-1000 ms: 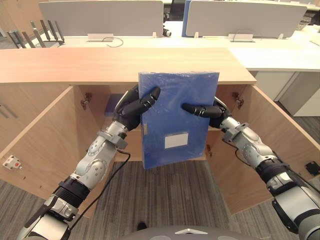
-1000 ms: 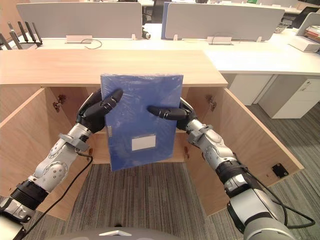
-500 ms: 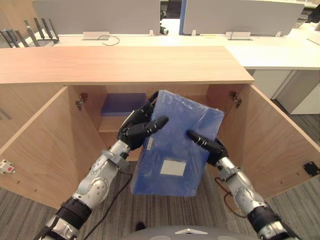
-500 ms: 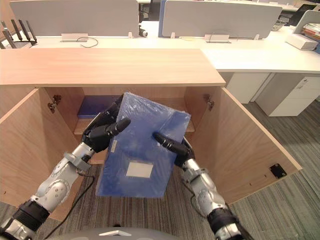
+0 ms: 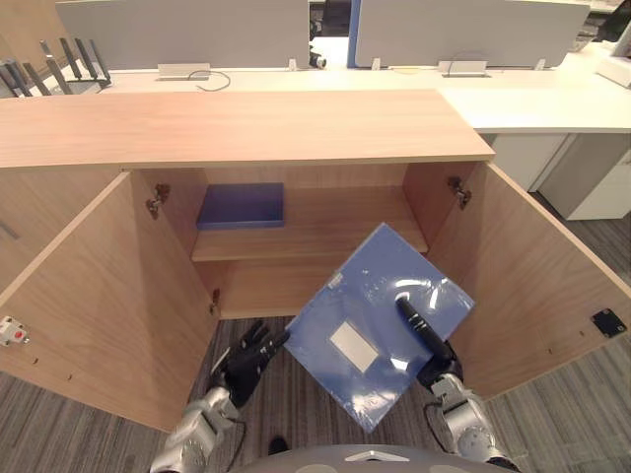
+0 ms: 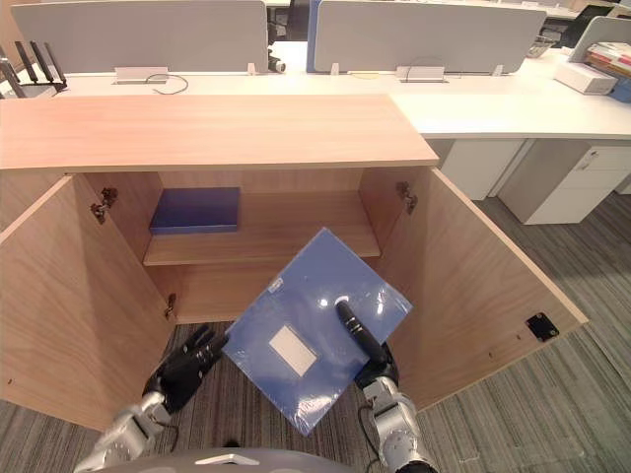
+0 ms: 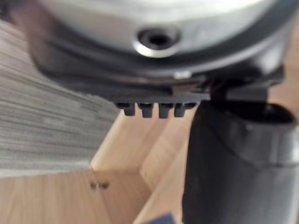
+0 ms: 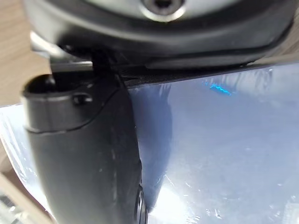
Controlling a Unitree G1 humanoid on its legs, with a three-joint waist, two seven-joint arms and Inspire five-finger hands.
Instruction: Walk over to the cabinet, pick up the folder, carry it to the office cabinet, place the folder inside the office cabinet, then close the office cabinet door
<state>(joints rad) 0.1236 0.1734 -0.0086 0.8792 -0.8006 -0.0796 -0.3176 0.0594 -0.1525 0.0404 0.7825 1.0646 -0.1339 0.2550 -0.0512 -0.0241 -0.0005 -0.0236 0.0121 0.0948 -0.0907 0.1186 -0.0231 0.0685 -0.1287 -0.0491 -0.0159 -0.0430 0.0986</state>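
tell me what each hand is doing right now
Left hand: open, holding nothing.
Right hand: shut on the folder, thumb on top.

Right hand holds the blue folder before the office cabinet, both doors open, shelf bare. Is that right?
Not bare: the left eye view shows a second, darker blue folder lying on the left of the shelf. The rest holds: the right hand holds the blue folder, and the office cabinet has both doors open.

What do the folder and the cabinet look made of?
Folder: probably plastic, blue and glossy, with bright glare spots on its face and a white, paper-like label. Cabinet: wood-look board, matte, with light grain across top and doors. Whether it is solid wood or laminate can't be told.
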